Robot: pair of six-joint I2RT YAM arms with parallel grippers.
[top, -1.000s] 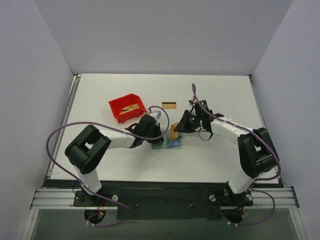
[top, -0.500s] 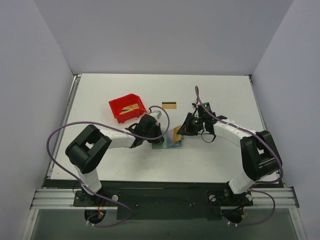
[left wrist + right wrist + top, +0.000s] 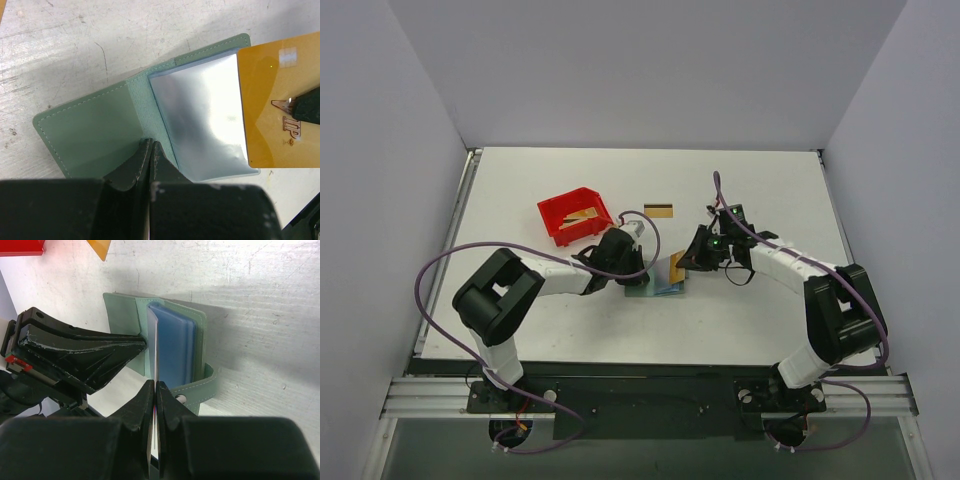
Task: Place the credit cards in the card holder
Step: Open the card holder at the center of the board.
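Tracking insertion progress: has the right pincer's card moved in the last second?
Yes, the card drifted slightly right across the card holder, which stayed put.

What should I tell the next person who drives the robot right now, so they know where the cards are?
Left tool: shut, tips resting on the open card holder at its fold.
Right tool: shut on one gold card, held at the blue pocket's edge, not in yet.
Elsewhere: a loose card lies on the table behind the holder; bin cards sit in the red bin.
Done: no card visibly in a pocket.
Left: slide this one in, then fetch the rest.
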